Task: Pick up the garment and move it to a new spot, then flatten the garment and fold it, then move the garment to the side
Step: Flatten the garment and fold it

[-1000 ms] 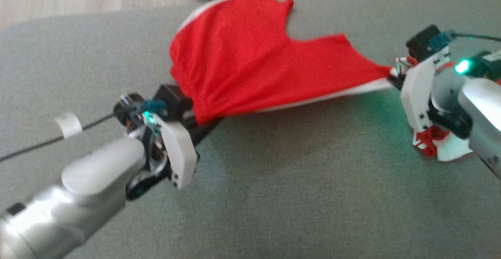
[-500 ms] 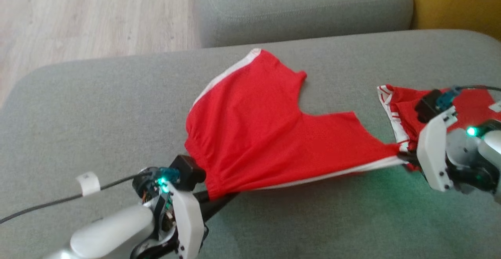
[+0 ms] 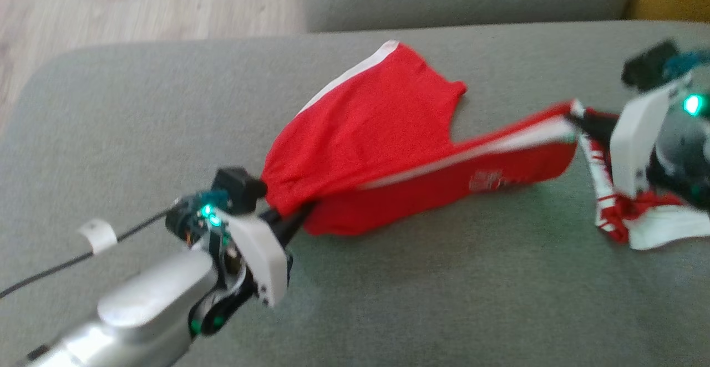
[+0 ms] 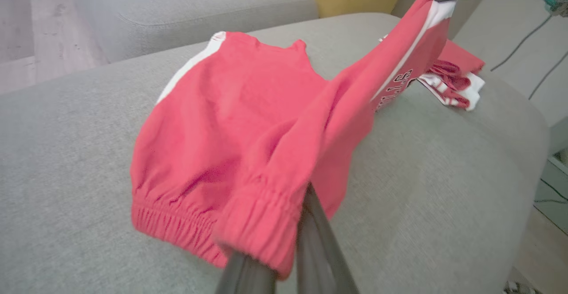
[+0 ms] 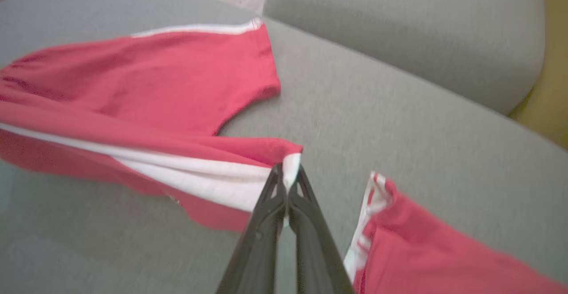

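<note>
Raised higher, the right tool (image 3: 577,122) and left tool (image 3: 298,214) clench the shorts (image 3: 377,128), stretched left-right.

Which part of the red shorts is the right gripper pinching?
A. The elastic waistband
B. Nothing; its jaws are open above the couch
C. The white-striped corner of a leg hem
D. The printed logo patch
C: in the right wrist view the right gripper is shut on the white-striped hem corner of the red shorts, while the left gripper holds the elastic waistband end.
</note>
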Robot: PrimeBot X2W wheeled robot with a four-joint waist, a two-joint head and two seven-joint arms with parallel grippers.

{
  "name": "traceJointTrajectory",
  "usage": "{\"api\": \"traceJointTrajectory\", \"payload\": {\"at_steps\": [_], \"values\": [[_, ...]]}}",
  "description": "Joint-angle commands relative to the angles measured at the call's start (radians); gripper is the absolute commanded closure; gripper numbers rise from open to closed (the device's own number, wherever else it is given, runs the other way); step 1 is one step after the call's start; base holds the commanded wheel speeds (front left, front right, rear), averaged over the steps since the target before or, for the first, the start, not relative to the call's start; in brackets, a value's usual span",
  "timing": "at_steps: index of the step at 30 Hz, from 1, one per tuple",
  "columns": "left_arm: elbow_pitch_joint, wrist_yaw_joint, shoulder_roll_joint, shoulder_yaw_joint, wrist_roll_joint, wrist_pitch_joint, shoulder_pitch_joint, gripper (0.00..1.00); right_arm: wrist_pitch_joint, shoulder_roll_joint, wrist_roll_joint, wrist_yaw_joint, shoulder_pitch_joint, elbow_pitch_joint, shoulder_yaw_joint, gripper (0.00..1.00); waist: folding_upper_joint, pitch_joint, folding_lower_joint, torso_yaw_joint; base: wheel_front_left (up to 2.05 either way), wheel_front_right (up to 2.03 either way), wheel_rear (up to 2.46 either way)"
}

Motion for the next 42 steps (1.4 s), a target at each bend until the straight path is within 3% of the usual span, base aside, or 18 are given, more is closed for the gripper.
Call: {"api": "traceJointTrajectory", "payload": {"at_steps": [1, 9, 15, 36, 37, 38, 39, 40, 42], "values": [[0.005, 0.016, 0.017, 0.065, -0.007, -0.015, -0.07, 1.0, -0.025, -0.008, -0.027, -0.001, -0.039, 0.011, -0.035, 1.0, 0.0, 0.04, -0.0002, 0.03, 0.0, 0.0, 0.0], [0.113, 0.051, -0.071, 0.102, 0.014, -0.06, -0.148, 1.0, -0.115, 0.102, -0.17, -0.001, -0.179, 0.156, -0.098, 1.0, 0.0, 0.15, -0.0002, 0.109, 0.0, 0.0, 0.0], [0.196, 0.037, -0.147, 0.108, 0.03, -0.094, -0.206, 1.0, -0.182, 0.188, -0.262, -0.001, -0.289, 0.284, -0.097, 1.0, 0.0, 0.23, -0.0002, 0.172, 0.0, 0.0, 0.0], [0.365, -0.021, -0.283, 0.085, 0.067, -0.135, -0.32, 1.0, -0.382, 0.297, -0.379, -0.001, -0.457, 0.603, -0.022, 1.0, 0.0, 0.349, -0.0002, 0.273, 0.0, 0.0, 0.0], [0.374, -0.024, -0.287, 0.083, 0.068, -0.135, -0.322, 1.0, -0.385, 0.3, -0.38, -0.001, -0.462, 0.614, -0.016, 0.68, 0.0, 0.351, -0.0002, 0.273, 0.0, 0.0, 0.0], [0.382, -0.026, -0.291, 0.081, 0.069, -0.136, -0.324, 0.92, -0.386, 0.302, -0.378, -0.001, -0.466, 0.63, -0.016, 0.0, 0.0, 0.352, -0.0002, 0.273, 0.0, 0.0, 0.0], [0.389, -0.028, -0.295, 0.079, 0.07, -0.137, -0.325, 0.53, -0.385, 0.307, -0.377, -0.001, -0.466, 0.641, -0.011, 0.0, 0.0, 0.352, -0.0002, 0.273, 0.0, 0.0, 0.0], [0.397, -0.029, -0.298, 0.079, 0.071, -0.14, -0.326, 0.0, -0.388, 0.311, -0.376, -0.001, -0.467, 0.649, -0.007, 0.0, 0.0, 0.351, -0.0002, 0.272, 0.0, 0.0, 0.0], [0.413, -0.026, -0.301, 0.077, 0.074, -0.145, -0.328, 0.0, -0.399, 0.316, -0.373, -0.001, -0.471, 0.665, 0.0, 0.0, 0.0, 0.347, -0.0002, 0.267, 0.0, 0.0, 0.0]]}}
